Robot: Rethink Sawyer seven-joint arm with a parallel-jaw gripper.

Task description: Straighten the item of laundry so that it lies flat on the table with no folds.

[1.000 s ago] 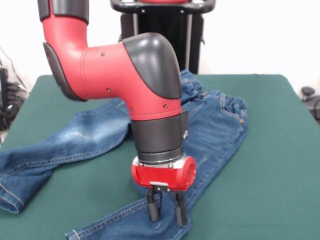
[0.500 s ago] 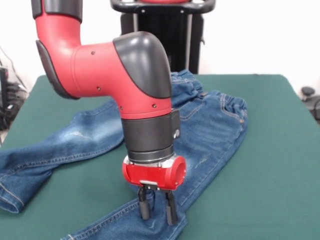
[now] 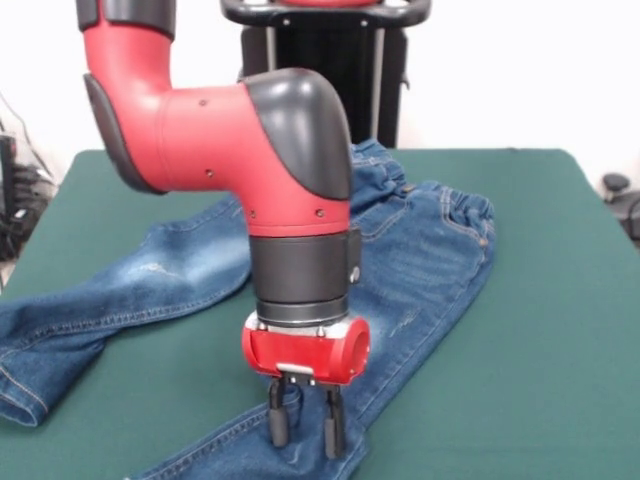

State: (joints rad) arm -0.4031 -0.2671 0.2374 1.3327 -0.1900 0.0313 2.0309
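The blue denim jeans (image 3: 430, 260) lie on the dark green table (image 3: 560, 350). The waistband is at the far right. One leg runs out to the left, with its hem (image 3: 20, 390) at the picture's left edge. The other leg (image 3: 230, 450) runs down to the bottom edge. My gripper (image 3: 303, 430) points down at a slant over this lower leg. Its fingers (image 3: 277, 425) stand apart with their tips on or just above the denim, and cloth shows between them. The arm's body hides the middle of the jeans.
The black pedestal (image 3: 320, 60) stands at the table's far side. The red and black arm (image 3: 250, 150) hangs over the table's middle. Dark objects sit off the table at the right edge (image 3: 615, 185) and the left edge (image 3: 12, 180).
My gripper has moved left and slightly toward the camera along the lower leg. That leg's right edge has shifted left with it. The finger gap looks unchanged.
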